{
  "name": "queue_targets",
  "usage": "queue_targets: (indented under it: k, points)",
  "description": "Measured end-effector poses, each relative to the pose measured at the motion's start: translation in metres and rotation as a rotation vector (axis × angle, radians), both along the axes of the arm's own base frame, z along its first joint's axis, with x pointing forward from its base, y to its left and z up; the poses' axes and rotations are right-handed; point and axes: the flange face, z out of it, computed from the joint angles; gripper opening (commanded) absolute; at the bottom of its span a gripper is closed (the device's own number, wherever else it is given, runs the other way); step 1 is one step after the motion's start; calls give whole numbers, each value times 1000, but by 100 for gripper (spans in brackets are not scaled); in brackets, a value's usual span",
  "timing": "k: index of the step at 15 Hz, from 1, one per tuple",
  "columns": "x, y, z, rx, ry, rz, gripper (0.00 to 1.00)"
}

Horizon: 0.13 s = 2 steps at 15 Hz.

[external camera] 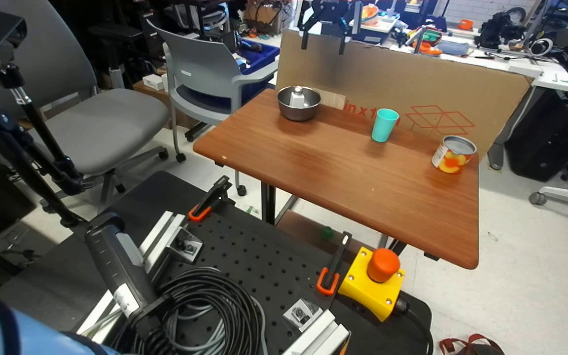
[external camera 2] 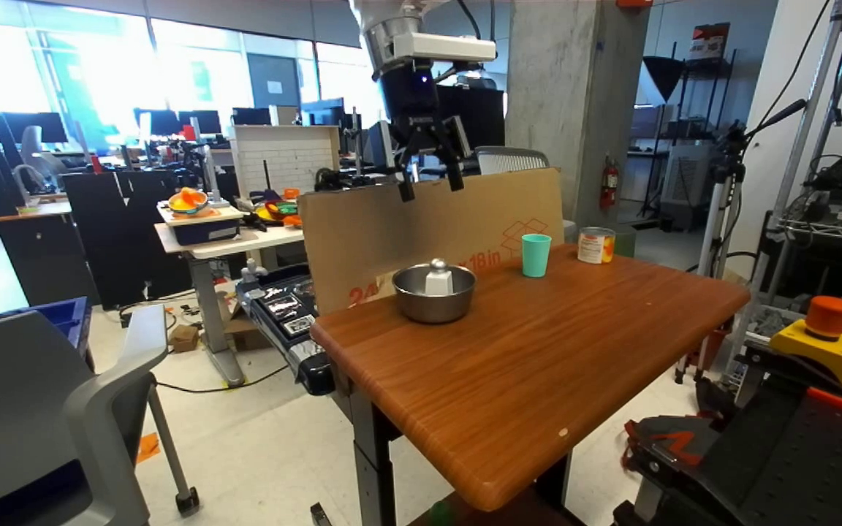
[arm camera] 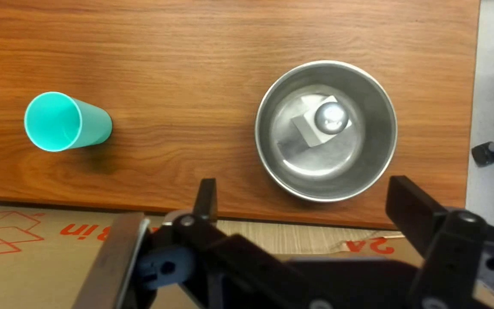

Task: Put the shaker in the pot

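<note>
The shaker stands upright inside the pot, whitish with a shiny rounded silver top. It shows in both exterior views [external camera: 297, 98] [external camera 2: 438, 281] and in the wrist view [arm camera: 332, 118]. The pot is a round silvery metal bowl shape on the table near its back edge, in both exterior views [external camera: 298, 115] [external camera 2: 432, 308] and the wrist view [arm camera: 384, 159]. My gripper is in both exterior views [external camera: 323, 46] [external camera 2: 432, 187] and the wrist view [arm camera: 302, 185]. It is open and empty, well above the pot, with its fingers wide apart. The shaker's base is partly hidden by the pot wall.
A teal cup [external camera: 385, 125] stands upright on the wooden table [external camera: 343, 167] beside the pot. A can with an orange label [external camera: 454, 155] stands further along. A cardboard sheet [external camera 2: 421, 226] rises behind the table's back edge. A grey chair [external camera: 205, 74] stands near the pot's end.
</note>
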Motion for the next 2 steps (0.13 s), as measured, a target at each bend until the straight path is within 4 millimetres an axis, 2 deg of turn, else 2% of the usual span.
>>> queue_targets:
  k: [2]
  points:
    - [0, -2, -3, 0, 4, 1, 100]
